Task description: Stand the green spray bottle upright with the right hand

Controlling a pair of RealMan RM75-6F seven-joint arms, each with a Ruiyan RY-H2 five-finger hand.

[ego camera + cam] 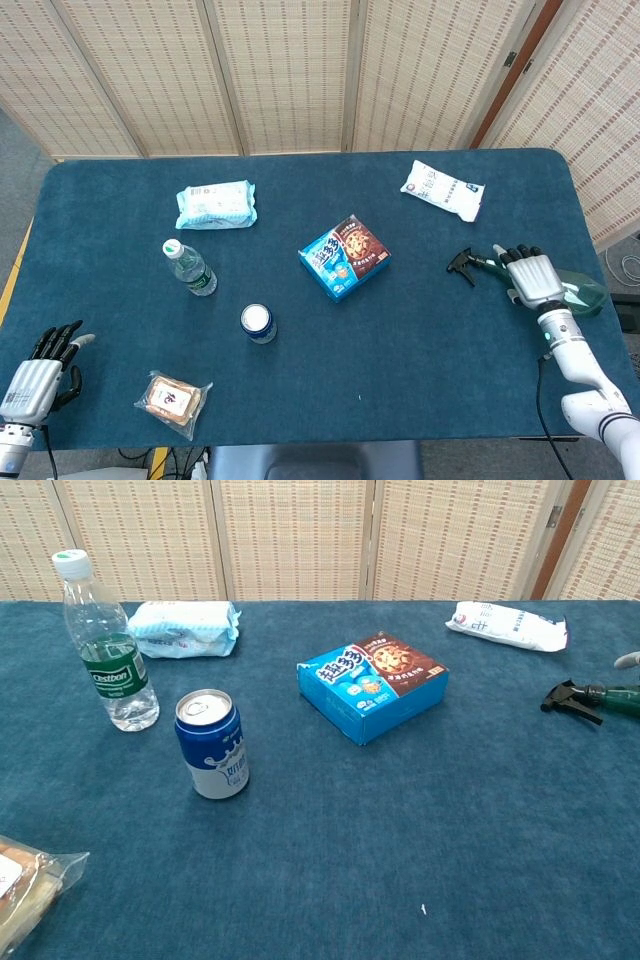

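The green spray bottle (575, 290) is lying on its side near the table's (440, 390) 3 o'clock edge, its black trigger nozzle (462, 265) pointing toward 9 o'clock. The right hand (530, 280) is lying over the bottle's neck and shoulder, fingers stretched out toward 10 o'clock and slightly spread; whether they are actually gripping the bottle cannot be told, since the hand covers the contact. In the chest view only the nozzle and a bit of green neck are showing at the right border.

The left hand (40, 365) is hovering at the table's 8 o'clock corner, fingers extended and apart, holding nothing.

At the centre, a blue and brown cookie box (372, 685) is lying flat, with large white Chinese characters and pictured chocolate-chip cookies on its lid. At about 8 o'clock from it, a blue and white can (212, 744) is standing upright. At 9 o'clock a clear water bottle (104, 645) is standing, its green label reading "Cestbon". A pale blue wipes pack (216, 204) is lying at 10 o'clock, a white pouch (442, 189) with unreadable print at 1 o'clock, and a wrapped snack (173, 400) at 7 o'clock.
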